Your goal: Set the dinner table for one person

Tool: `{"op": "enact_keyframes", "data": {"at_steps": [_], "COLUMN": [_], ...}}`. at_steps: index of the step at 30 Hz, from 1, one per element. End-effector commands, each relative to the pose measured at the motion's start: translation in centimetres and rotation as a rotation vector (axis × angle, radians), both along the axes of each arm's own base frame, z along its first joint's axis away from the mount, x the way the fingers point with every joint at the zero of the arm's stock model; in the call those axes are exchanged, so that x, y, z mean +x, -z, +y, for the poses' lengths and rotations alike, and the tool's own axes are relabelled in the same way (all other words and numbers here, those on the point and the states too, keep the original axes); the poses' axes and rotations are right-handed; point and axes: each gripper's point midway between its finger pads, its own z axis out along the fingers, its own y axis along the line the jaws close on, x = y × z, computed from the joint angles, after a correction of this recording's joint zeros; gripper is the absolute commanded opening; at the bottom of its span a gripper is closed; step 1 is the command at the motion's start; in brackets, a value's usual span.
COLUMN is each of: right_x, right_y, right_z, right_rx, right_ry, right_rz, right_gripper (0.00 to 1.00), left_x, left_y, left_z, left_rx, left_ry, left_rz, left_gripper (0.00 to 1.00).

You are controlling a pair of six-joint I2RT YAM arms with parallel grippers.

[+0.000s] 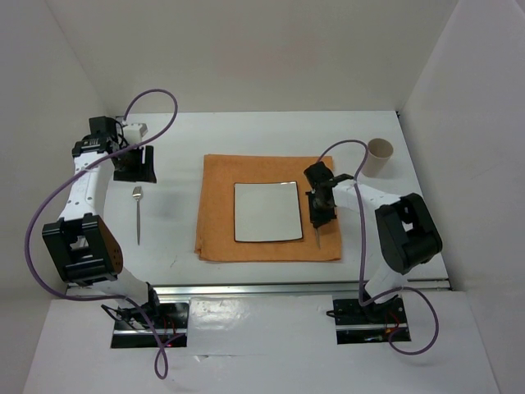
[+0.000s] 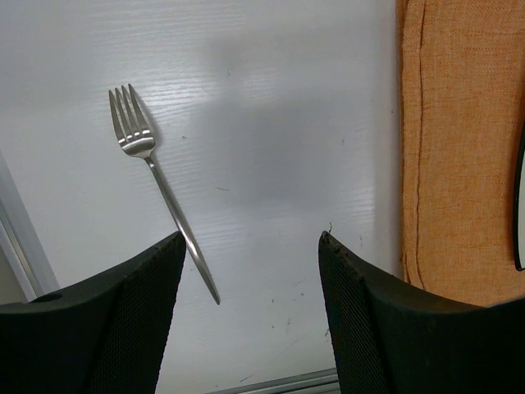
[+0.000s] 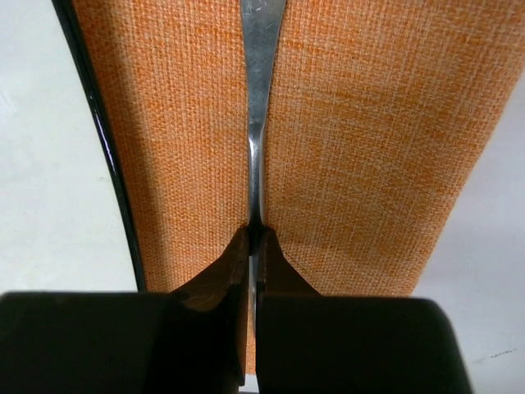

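Note:
The white dinner table (image 1: pixel 246 131) holds an orange cloth (image 1: pixel 217 222) with a square white plate (image 1: pixel 267 212) on it. A silver fork (image 1: pixel 138 215) lies on the bare table left of the cloth, tines pointing away; it also shows in the left wrist view (image 2: pixel 156 180). My left gripper (image 1: pixel 135 168) is open and empty above the table just beyond the fork (image 2: pixel 250 238). My right gripper (image 1: pixel 320 215) is shut on a thin silver utensil (image 3: pixel 260 49) over the cloth's right strip (image 3: pixel 369 148), beside the plate's dark rim (image 3: pixel 90 123). I cannot tell which utensil it is.
A beige cup (image 1: pixel 379 156) stands upright on the table at the far right, beyond the right arm. White walls close in the table on three sides. An aluminium rail (image 1: pixel 303 287) runs along the near edge. The cloth's left edge (image 2: pixel 459 148) lies right of my left gripper.

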Motion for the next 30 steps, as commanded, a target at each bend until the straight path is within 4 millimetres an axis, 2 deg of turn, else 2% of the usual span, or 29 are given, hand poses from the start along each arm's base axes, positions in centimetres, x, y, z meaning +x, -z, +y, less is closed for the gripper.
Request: {"op": "enact_keyframes", "data": {"at_steps": [1,6,10,18,19,21,23,24,30], "right_x": [2.3,3.5,3.2,4.4,4.3,4.5,4.5,4.3,3.7], "right_y": [-0.6,-1.4,-0.2,-0.7,-0.7,-0.9,-1.5,-1.6,-5.9], "right_z": [0.8,0.9,0.9,0.4,0.6,0.9,1.2,1.1,1.6], "right_rx": [0.028,0.037,0.042,0.059,0.069,0.080,0.101,0.100,0.170], "right_ry": [0.023,0.034,0.037,0.073,0.069,0.057,0.040,0.032,0.023], "right_rz": [-0.063,-0.087,-0.045,-0.059,-0.055,-0.059,-0.066,-0.070,-0.151], "right_gripper": [0.00,0.00,0.00,0.01,0.10,0.34,0.52,0.52,0.50], "left_x": [0.0,0.0,0.0,-0.4,-0.4,-0.4,-0.4,-0.4,-0.6], "left_y": [0.5,0.5,0.5,1.1,1.1,1.1,1.1,1.1,1.5], "left_z": [0.0,0.0,0.0,-0.1,-0.1,-0.1,-0.1,-0.1,-0.1], "left_rx": [-0.011,-0.011,-0.011,-0.011,-0.011,-0.011,-0.011,-0.011,-0.009], "left_ry": [0.008,0.008,0.008,0.016,0.016,0.016,0.016,0.016,0.024], "left_rz": [0.011,0.011,0.011,0.027,0.027,0.027,0.027,0.027,0.035], "left_gripper": [0.72,0.72,0.72,0.72,0.72,0.72,0.72,0.72,0.72]}}
